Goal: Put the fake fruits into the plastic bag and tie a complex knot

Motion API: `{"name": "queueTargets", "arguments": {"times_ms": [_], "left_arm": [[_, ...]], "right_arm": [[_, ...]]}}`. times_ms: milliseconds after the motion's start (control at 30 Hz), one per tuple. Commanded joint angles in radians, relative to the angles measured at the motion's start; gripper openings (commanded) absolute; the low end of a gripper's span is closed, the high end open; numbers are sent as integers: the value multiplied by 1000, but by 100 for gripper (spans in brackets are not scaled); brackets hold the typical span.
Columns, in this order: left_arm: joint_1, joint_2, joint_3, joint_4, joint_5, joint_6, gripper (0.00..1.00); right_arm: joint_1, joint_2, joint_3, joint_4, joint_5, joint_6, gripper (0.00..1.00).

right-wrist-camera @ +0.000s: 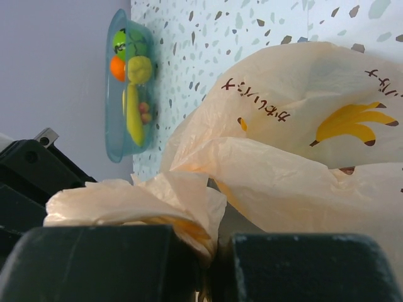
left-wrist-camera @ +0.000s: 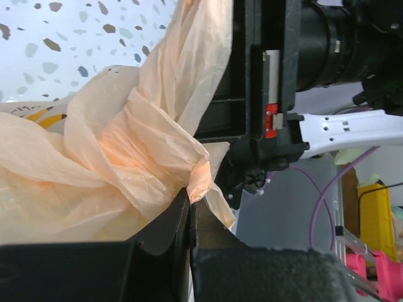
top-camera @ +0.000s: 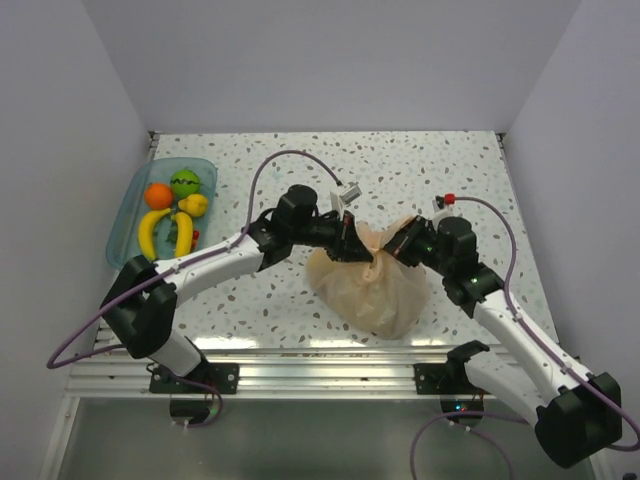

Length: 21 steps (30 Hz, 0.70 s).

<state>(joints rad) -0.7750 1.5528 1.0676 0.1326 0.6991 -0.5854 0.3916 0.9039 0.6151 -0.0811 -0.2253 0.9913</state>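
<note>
both arms converge on the bag neck at centre frame.
the left arm (top-camera: 215, 262) runs from lower left up and to the right, elbow bent; its left gripper (top-camera: 352, 236) is pinched tight on a twisted strip of the plastic bag (top-camera: 372, 292). the right arm (top-camera: 510, 325) runs from lower right up and to the left; its right gripper (top-camera: 402, 243) is clamped on a folded wad of the same film. the two tips are close together. the bag lies crumpled at the centre of the table (top-camera: 300, 160), peach-orange and translucent, with a banana print and dark brown lettering. the fake fruits (top-camera: 172, 208), among them bananas (top-camera: 150, 233), orange (top-camera: 158, 195) and green ball (top-camera: 184, 182), sit in the blue tray (top-camera: 122, 222) at upper left, well apart from the bag.
</note>
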Motion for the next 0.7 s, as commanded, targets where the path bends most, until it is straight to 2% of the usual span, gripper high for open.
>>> {"name": "queueTargets", "arguments": {"times_ms": [0,300,333,400,433,533,567,667], "left_arm": [[-15,36,29,-74,-181,41,0],[-20,102,35,-76,-204,84,0],[-20,102,35,-73,-204,81,0],[-14,101,38,-67,-202,90,0],[-10,99,37,-65,-197,90,0],[2,86,29,-54,-175,94,0],[2,79,26,-48,-171,96,0],[3,66,17,-34,-145,101,0]], "right_arm": [[-10,-31,-3,49,24,7,0],[-8,-36,15,40,-90,-46,2],[-7,-30,23,38,-112,-75,16],[-7,-16,80,-20,-198,-143,30],[-8,-16,106,-54,-224,-242,39],[-10,-46,210,-227,-247,-456,58],[-10,-62,250,-308,-247,-495,68],[-14,-121,325,-443,-246,-653,77]]}}
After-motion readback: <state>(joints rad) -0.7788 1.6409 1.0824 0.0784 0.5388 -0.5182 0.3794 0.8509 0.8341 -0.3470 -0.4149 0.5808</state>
